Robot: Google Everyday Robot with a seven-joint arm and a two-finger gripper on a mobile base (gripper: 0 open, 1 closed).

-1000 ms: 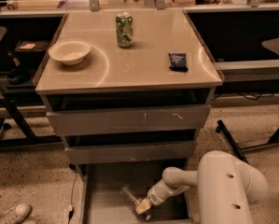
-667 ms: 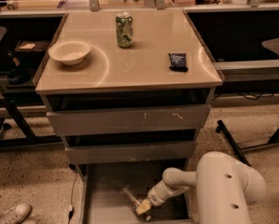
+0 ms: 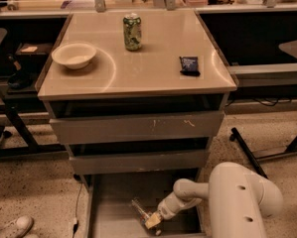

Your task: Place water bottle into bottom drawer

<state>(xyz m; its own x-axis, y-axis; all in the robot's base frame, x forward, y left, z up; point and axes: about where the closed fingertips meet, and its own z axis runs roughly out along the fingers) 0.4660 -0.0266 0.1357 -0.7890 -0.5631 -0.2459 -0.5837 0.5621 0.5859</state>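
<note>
The water bottle (image 3: pixel 140 209), clear with a coloured band, lies tilted on the floor of the bottom drawer (image 3: pixel 108 217), which is pulled out below the two grey drawers. My gripper (image 3: pixel 153 221) is down inside this drawer at the bottle's lower right end, touching or very close to it. My white arm (image 3: pixel 237 202) reaches in from the right.
On the table top stand a green soda can (image 3: pixel 132 31), a white bowl (image 3: pixel 74 55) and a small dark blue packet (image 3: pixel 189 65). The two upper drawers (image 3: pixel 138 127) are slightly open. A shoe (image 3: pixel 11 227) is at the lower left, table legs at the right.
</note>
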